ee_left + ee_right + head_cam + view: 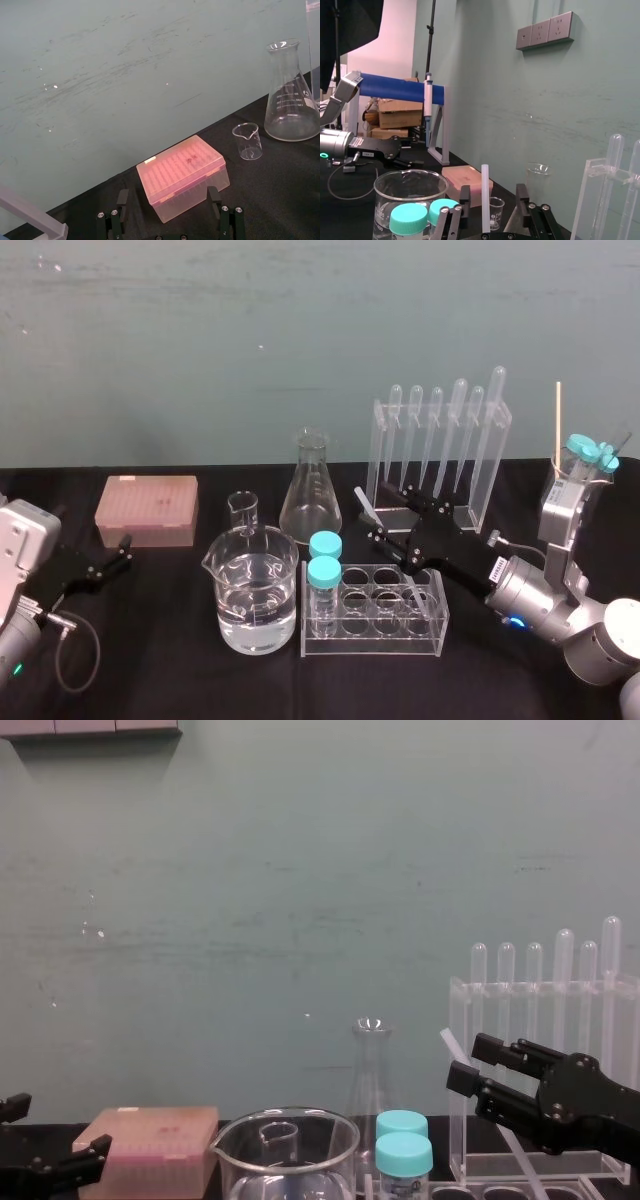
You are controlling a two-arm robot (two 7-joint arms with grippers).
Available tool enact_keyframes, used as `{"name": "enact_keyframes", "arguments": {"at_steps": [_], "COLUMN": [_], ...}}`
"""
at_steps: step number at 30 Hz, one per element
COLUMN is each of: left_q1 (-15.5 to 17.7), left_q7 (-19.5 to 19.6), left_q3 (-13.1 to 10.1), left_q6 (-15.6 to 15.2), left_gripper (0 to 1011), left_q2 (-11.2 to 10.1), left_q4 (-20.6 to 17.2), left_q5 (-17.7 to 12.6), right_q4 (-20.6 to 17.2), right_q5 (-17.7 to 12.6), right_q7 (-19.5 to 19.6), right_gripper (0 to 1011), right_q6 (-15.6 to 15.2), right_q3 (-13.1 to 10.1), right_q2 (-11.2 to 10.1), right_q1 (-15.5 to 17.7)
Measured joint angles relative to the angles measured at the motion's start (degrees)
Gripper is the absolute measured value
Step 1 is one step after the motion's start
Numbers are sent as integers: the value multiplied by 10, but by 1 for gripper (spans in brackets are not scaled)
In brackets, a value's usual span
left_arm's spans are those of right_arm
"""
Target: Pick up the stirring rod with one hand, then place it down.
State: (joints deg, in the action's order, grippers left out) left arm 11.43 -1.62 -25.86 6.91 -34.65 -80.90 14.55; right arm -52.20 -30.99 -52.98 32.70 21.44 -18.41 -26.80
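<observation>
Rod loose between half-open right gripper; crooked squeeze could tip it onto blue-cap tubes. Left gripper wide, parked.

"What covers the table?"

"A black cloth, running back to the green wall."

"And what stands on its left side?"

"A pink pipette-tip box, lid closed, toward the back. A grey cable loop lies near the front edge."

"In the middle?"

"A large glass beaker, partly filled with clear liquid. A small empty beaker stands just behind it, and an empty Erlenmeyer flask stands beside that one, farther right."

"On the right?"

"A clear tube rack sits just beside the large beaker. Behind it, near the wall, stands a tall clear pipette rack."
</observation>
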Motion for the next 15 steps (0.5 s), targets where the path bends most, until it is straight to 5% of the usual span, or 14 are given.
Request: {"name": "enact_keyframes", "arguments": {"at_steps": [15], "left_q1": [0], "left_q7": [0], "left_q3": [0], "left_q6": [0], "left_gripper": [1000], "left_q2": [0], "left_q4": [0], "left_q5": [0], "right_q4": [-15], "right_q5": [-14], "right_q7": [-9], "right_gripper": [990], "right_q6": [5], "right_q3": [-5], "right_q2": [-1], "right_q1": [4]}}
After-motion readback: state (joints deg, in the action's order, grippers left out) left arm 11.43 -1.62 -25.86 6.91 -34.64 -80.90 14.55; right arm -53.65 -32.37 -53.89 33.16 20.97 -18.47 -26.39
